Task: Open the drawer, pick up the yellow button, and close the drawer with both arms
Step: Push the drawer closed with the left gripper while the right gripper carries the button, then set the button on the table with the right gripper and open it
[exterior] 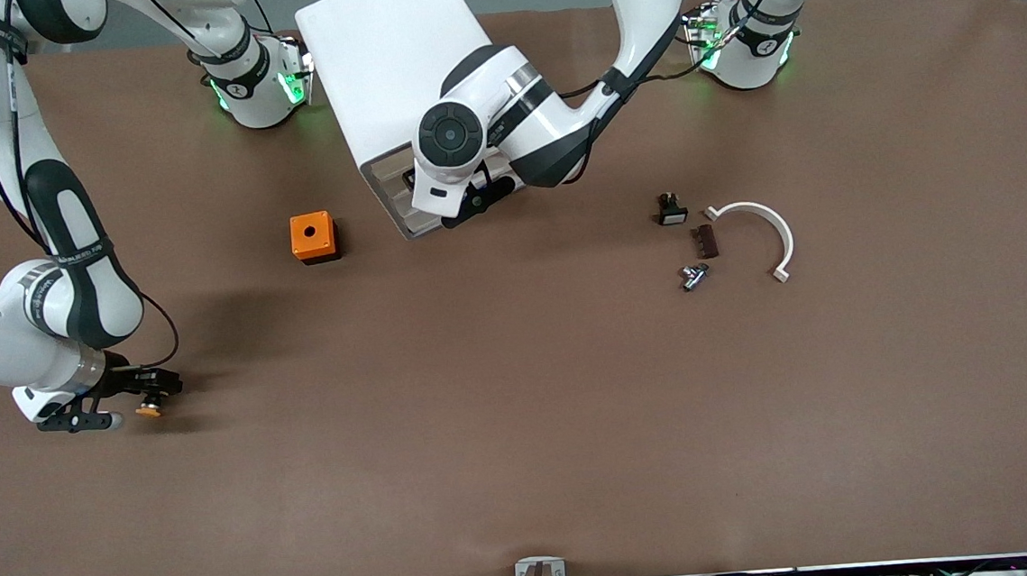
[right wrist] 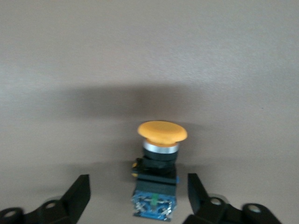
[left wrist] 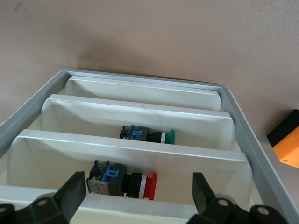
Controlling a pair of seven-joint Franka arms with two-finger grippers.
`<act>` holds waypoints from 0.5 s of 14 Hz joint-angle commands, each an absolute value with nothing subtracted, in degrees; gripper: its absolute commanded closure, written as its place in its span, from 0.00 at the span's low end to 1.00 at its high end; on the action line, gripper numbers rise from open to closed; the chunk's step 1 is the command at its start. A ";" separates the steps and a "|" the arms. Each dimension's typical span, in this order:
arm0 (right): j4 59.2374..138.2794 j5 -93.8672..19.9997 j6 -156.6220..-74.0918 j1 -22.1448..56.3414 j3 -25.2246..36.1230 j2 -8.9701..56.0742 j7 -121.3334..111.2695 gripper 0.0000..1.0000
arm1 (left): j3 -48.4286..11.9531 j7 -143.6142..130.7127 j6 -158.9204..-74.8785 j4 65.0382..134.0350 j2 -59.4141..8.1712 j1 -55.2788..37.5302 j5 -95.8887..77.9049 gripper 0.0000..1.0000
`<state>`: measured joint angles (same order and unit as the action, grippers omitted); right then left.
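The button (exterior: 151,408), with an orange cap and a black-and-blue body, lies on the brown table near the right arm's end. My right gripper (exterior: 142,402) is open, with a finger on each side of it and not touching. In the right wrist view the button (right wrist: 158,172) lies between the open fingers of that gripper (right wrist: 138,191). My left gripper (exterior: 464,203) is open at the front of the white cabinet (exterior: 390,71). In the left wrist view the drawer's front lip (left wrist: 140,204) lies between the spread fingers of that gripper (left wrist: 138,193). I cannot tell how far out the drawer is.
Lower drawers hold a red-capped button (left wrist: 124,178) and a green-capped one (left wrist: 147,135). An orange cube (exterior: 315,237) stands beside the cabinet. Toward the left arm's end lie a black piece with a white face (exterior: 671,211), a brown block (exterior: 707,241), a metal fitting (exterior: 693,276) and a white arc (exterior: 767,230).
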<state>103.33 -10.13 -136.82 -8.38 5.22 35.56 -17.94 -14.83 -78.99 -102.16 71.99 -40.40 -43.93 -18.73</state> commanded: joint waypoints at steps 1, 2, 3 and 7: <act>103.54 -10.72 -130.80 -7.04 5.27 29.81 -17.14 0.00 | -14.85 -79.28 -102.39 72.42 -40.17 -44.04 -20.65 0.01; 103.45 -10.72 -128.26 -6.77 5.27 27.88 -17.05 0.00 | -14.85 -79.28 -102.31 72.42 -40.08 -43.86 -20.65 0.01; 103.36 -10.46 -125.45 -6.25 5.36 25.69 -16.62 0.00 | -14.77 -79.19 -102.30 72.33 -39.99 -43.51 -20.57 0.01; 97.58 -1.60 -109.47 -2.56 4.92 19.61 -4.07 0.00 | -13.98 -79.02 -102.30 71.46 -38.94 -38.78 -16.37 0.01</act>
<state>99.76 -5.21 -115.87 -4.81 5.08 22.61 -10.18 -14.24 -78.99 -102.46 71.55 -40.30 -41.39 -18.51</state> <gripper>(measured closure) 0.000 0.004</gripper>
